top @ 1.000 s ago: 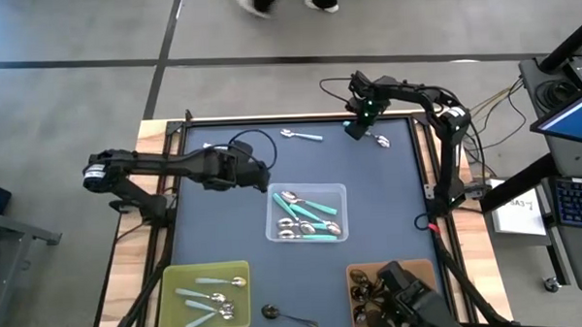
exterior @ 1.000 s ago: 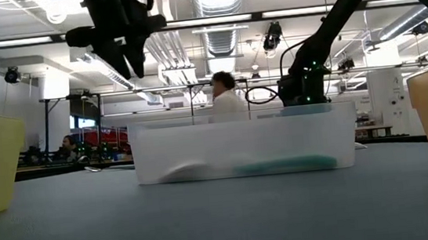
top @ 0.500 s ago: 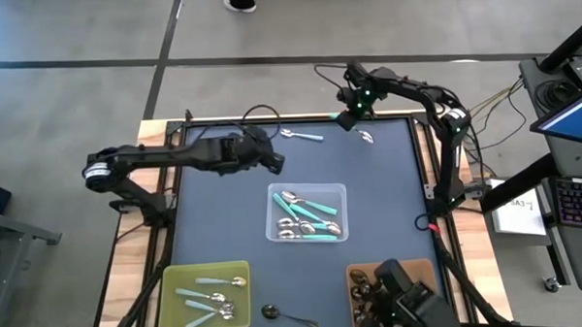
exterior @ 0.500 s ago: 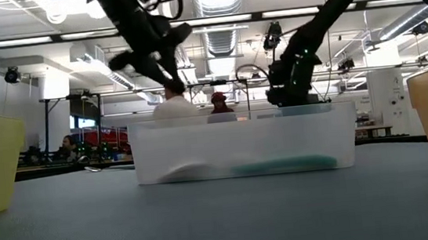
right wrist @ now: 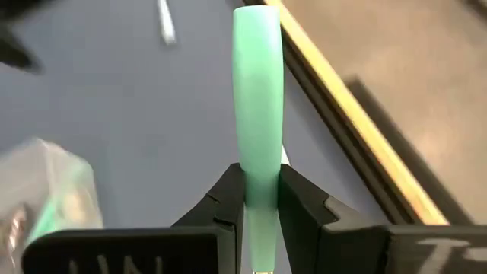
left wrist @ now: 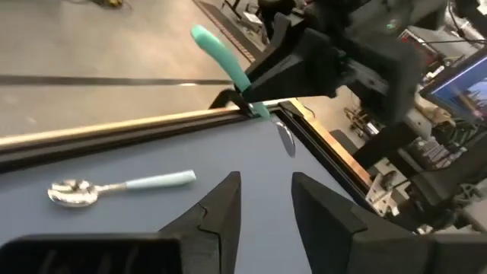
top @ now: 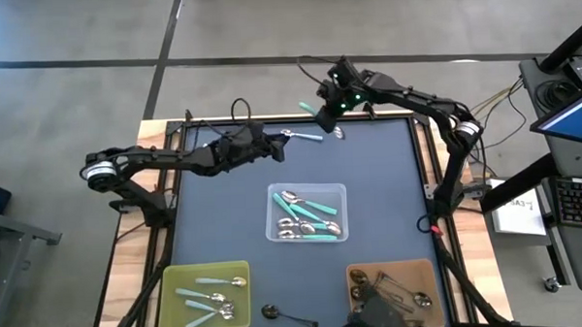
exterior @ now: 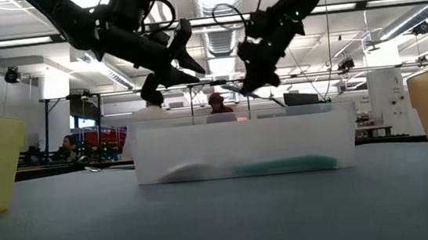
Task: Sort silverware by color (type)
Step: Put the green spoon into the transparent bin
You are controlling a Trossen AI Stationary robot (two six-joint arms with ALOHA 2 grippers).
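Note:
My right gripper (top: 325,108) is shut on a teal-handled spoon (left wrist: 228,65) above the table's far edge. My left gripper (left wrist: 262,202) is open and empty over the far middle of the table (top: 276,150). It is just short of a pale-blue-handled spoon (top: 302,136) that lies flat on the mat, also seen in the left wrist view (left wrist: 122,187). A clear bin (top: 307,213) at the middle holds several teal spoons. A yellow bin (top: 203,295) holds pale-blue spoons. A brown bin (top: 392,286) holds dark spoons. My right gripper pinches the spoon's teal handle (right wrist: 259,171) between its two fingers, partway along it. The handle's free end (right wrist: 257,46) sticks out past the fingertips. The spoon is lifted clear of the table and tilted, its metal bowl (left wrist: 286,141) hanging lower than the handle.
A dark spoon (top: 277,313) lies near the table's near edge between the yellow and brown bins. The table's raised wooden rim (left wrist: 137,125) runs along the far edge close to both grippers. The two arms are close together at the far middle.
My right gripper has lifted the teal spoon off the mat at the far right and carried it toward the table's left along the far edge. My left gripper has moved toward the far edge and a little right, toward the pale-blue spoon, tipping forward.

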